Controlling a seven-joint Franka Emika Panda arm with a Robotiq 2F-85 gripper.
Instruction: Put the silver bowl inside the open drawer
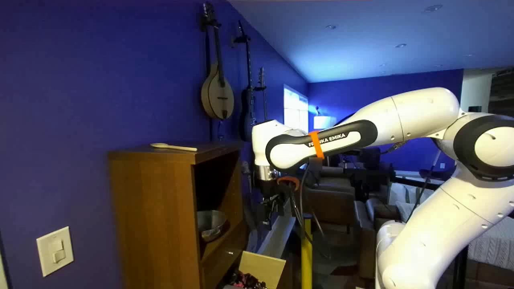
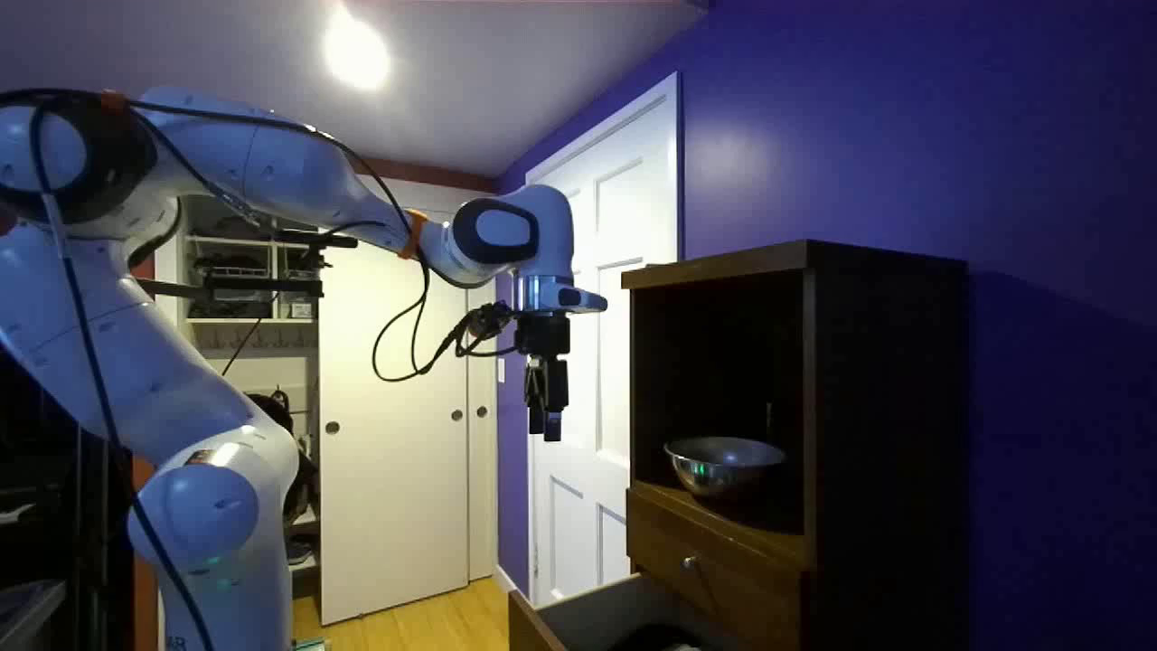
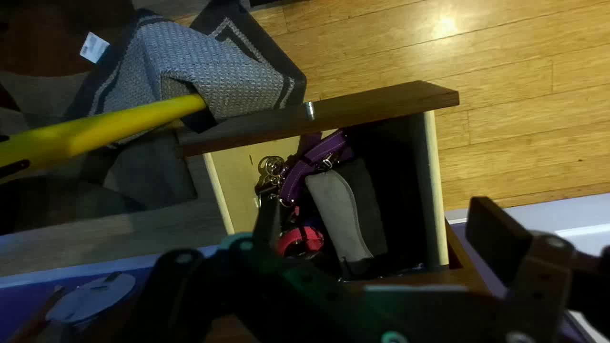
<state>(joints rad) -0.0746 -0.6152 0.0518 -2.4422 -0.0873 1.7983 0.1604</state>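
The silver bowl (image 1: 211, 224) sits upright in the dark upper compartment of the brown cabinet; it also shows in an exterior view (image 2: 723, 463) near the compartment's front edge. It is out of the wrist view. The open drawer (image 1: 263, 265) sticks out low on the cabinet, below a closed drawer. In the wrist view the drawer (image 3: 431, 181) lies below my gripper (image 3: 374, 214). My gripper hangs pointing down in front of the cabinet, outside the compartment and apart from the bowl, in both exterior views (image 1: 268, 218) (image 2: 546, 425). Its fingers are wide apart with nothing between them.
The drawer holds purple and red straps (image 3: 305, 238) and a grey item (image 3: 336, 209). A wooden spoon (image 1: 174, 147) lies on the cabinet (image 1: 156, 208). A yellow post (image 1: 306, 253) stands near the drawer. A closed drawer with a knob (image 2: 691, 562) sits between compartment and open drawer.
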